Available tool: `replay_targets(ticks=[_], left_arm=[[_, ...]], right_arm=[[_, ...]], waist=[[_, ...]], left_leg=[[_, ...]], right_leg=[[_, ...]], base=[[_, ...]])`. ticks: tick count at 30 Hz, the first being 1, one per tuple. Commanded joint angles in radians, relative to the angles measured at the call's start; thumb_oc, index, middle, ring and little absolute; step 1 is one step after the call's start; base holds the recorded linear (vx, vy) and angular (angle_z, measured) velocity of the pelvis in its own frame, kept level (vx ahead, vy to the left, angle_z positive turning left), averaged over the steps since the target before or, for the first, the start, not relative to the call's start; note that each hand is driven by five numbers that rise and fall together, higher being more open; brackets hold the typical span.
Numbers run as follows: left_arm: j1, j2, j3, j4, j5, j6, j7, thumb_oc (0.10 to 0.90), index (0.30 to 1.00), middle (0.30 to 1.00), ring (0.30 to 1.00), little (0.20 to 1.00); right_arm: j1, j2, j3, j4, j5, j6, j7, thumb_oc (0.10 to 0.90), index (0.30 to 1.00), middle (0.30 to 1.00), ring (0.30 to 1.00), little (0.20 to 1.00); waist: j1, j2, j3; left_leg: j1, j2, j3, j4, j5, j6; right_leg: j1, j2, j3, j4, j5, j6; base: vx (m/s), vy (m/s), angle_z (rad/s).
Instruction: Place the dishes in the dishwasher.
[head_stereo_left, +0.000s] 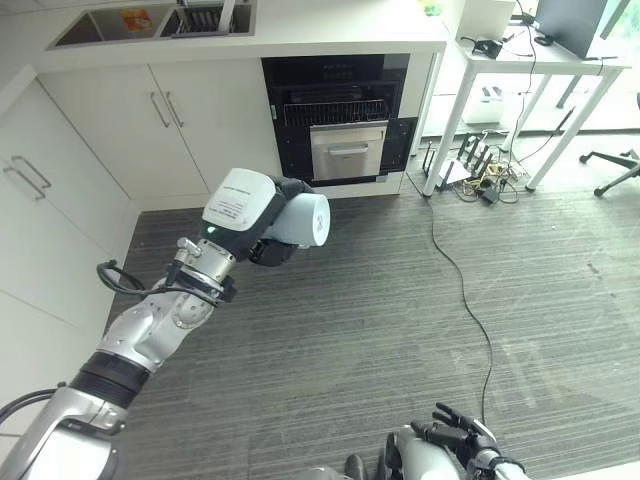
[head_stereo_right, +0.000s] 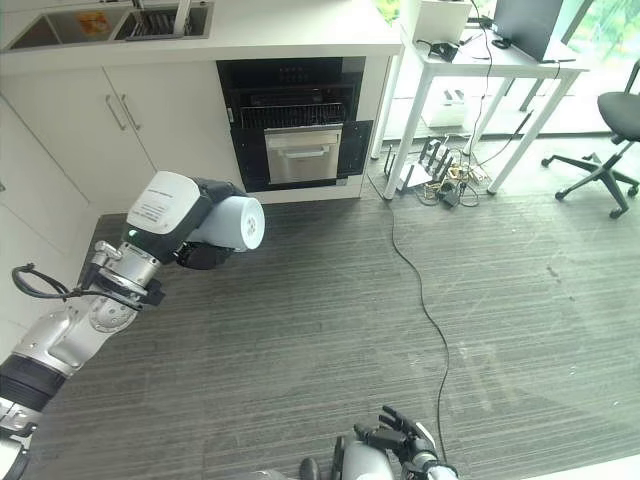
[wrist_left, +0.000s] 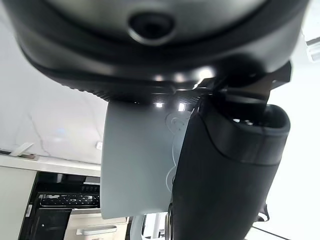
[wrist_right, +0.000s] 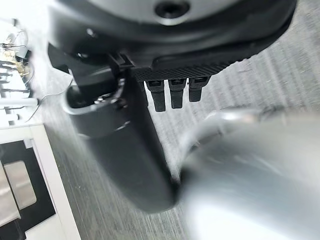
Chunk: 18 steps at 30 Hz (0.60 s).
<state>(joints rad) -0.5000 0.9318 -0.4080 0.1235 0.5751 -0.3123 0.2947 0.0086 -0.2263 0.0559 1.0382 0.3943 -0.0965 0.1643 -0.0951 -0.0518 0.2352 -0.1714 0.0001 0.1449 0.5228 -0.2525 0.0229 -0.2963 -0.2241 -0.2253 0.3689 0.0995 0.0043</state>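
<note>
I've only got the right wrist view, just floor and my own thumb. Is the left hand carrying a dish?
Observer: Yes. The left hand is curled round a pale cup, held on its side above the floor.
Operator: Where's the dishwasher from there?
Observer: The dishwasher sits under the counter, beyond the cup, with its dark rack showing.
Operator: And my right hand?
Observer: The right hand hangs low with its fingers spread, holding nothing.
</note>
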Motion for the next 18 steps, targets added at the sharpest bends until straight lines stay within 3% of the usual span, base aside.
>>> replay_targets(ticks=[1, 2, 5, 9, 12, 13, 14, 15, 16, 17, 18], left_arm=[[-0.047, -0.035, 0.082, -0.066, -0.003, 0.012, 0.035, 0.400, 0.300, 0.300, 0.300, 0.300], [-0.055, -0.026, 0.070, -0.065, -0.013, 0.011, 0.037, 0.400, 0.300, 0.300, 0.300, 0.300], [-0.088, -0.001, 0.036, -0.044, -0.038, -0.011, 0.039, 0.400, 0.300, 0.300, 0.300, 0.300], [-0.045, 0.008, 0.071, -0.073, -0.021, -0.026, 0.017, 0.400, 0.300, 0.300, 0.300, 0.300], [0.001, 0.011, 0.110, -0.122, -0.005, -0.006, 0.001, 0.400, 0.300, 0.300, 0.300, 0.300], [0.015, 0.014, 0.122, -0.133, -0.008, -0.001, -0.001, 0.400, 0.300, 0.300, 0.300, 0.300], [0.018, 0.016, 0.125, -0.136, -0.009, 0.001, -0.002, 0.400, 0.300, 0.300, 0.300, 0.300], [0.025, 0.022, 0.135, -0.146, -0.018, 0.007, -0.006, 0.400, 0.300, 0.300, 0.300, 0.300], [0.027, 0.024, 0.137, -0.148, -0.017, 0.005, -0.005, 0.400, 0.300, 0.300, 0.300, 0.300], [0.036, 0.027, 0.156, -0.156, -0.027, 0.001, -0.013, 0.400, 0.300, 0.300, 0.300, 0.300], [0.042, 0.032, 0.169, -0.163, -0.040, -0.005, -0.019, 0.400, 0.300, 0.300, 0.300, 0.300]], right_arm=[[0.017, -0.096, 0.017, 0.030, -0.010, -0.057, 0.006, 0.800, 0.900, 0.900, 0.900, 0.900], [0.013, -0.096, 0.008, 0.043, -0.012, -0.055, 0.003, 0.800, 0.900, 0.900, 0.900, 0.900], [0.015, -0.090, -0.025, 0.087, -0.016, -0.056, 0.000, 0.800, 0.900, 0.900, 0.900, 0.900], [0.013, -0.094, -0.022, 0.103, 0.013, -0.037, -0.004, 0.800, 0.900, 0.900, 0.900, 0.900], [0.002, -0.112, -0.011, 0.110, -0.004, -0.050, 0.021, 0.800, 0.900, 0.900, 0.900, 0.900], [-0.003, -0.124, -0.004, 0.110, 0.006, -0.054, 0.030, 0.800, 0.900, 0.900, 0.900, 0.900], [-0.005, -0.127, -0.002, 0.110, 0.010, -0.055, 0.034, 0.800, 0.900, 0.900, 0.900, 0.900], [-0.011, -0.144, 0.005, 0.105, 0.011, -0.060, 0.054, 0.800, 0.900, 0.900, 0.900, 0.900], [-0.013, -0.146, 0.007, 0.104, 0.008, -0.061, 0.058, 0.800, 0.900, 0.900, 0.900, 0.900], [-0.015, -0.159, 0.016, 0.099, -0.010, -0.065, 0.063, 0.800, 0.900, 0.900, 0.900, 0.900], [-0.016, -0.165, 0.020, 0.102, -0.013, -0.066, 0.065, 0.800, 0.900, 0.900, 0.900, 0.900]], waist=[[-0.011, 0.074, -0.056], [-0.014, 0.065, -0.057], [-0.019, 0.060, -0.068], [-0.002, 0.059, -0.086], [-0.004, 0.068, -0.086], [0.005, 0.066, -0.087], [0.008, 0.060, -0.090], [0.011, 0.071, -0.087], [0.012, 0.069, -0.089], [0.018, 0.071, -0.079], [0.018, 0.067, -0.074]], left_leg=[[0.155, -0.042, 0.062, -0.223, -0.063, 0.038], [0.171, -0.053, 0.055, -0.223, -0.083, 0.036], [0.191, -0.056, 0.035, -0.223, -0.112, 0.035], [0.229, -0.022, 0.065, -0.223, -0.109, 0.016], [0.290, 0.009, 0.055, -0.223, -0.100, -0.017], [0.318, 0.017, 0.052, -0.223, -0.034, -0.041], [0.318, 0.013, 0.051, -0.223, -0.009, -0.046], [0.294, 0.047, 0.043, -0.107, 0.074, -0.083], [0.281, 0.049, 0.043, -0.091, 0.095, -0.089], [0.207, 0.077, 0.040, 0.091, 0.157, -0.109], [0.150, 0.100, 0.044, 0.192, 0.186, -0.110]], right_leg=[[0.079, 0.027, 0.006, -0.069, -0.105, 0.186], [0.034, -0.008, 0.034, -0.069, -0.098, 0.200], [0.006, -0.040, 0.098, -0.069, -0.074, 0.221], [0.070, -0.028, 0.026, -0.069, -0.121, 0.209], [0.116, 0.023, 0.019, -0.069, -0.170, 0.160], [0.144, 0.040, 0.023, -0.069, -0.198, 0.135], [0.144, 0.038, 0.026, -0.069, -0.202, 0.128], [0.169, 0.066, 0.024, -0.069, -0.232, 0.099], [0.167, 0.066, 0.026, -0.069, -0.234, 0.093], [0.190, 0.080, 0.023, -0.069, -0.254, 0.066], [0.197, 0.086, 0.026, -0.069, -0.262, 0.049]], base=[[0.30, -0.241, 0.34], [0.24, -0.186, -0.04], [0.32, -0.271, 0.02], [0.38, -0.368, 0.33], [0.40, -0.326, -0.18], [0.28, -0.253, -0.55], [0.32, -0.318, -0.51], [0.19, -0.225, -0.60], [0.28, -0.341, -0.70], [0.21, -0.296, -0.86], [0.21, -0.295, -0.60]])
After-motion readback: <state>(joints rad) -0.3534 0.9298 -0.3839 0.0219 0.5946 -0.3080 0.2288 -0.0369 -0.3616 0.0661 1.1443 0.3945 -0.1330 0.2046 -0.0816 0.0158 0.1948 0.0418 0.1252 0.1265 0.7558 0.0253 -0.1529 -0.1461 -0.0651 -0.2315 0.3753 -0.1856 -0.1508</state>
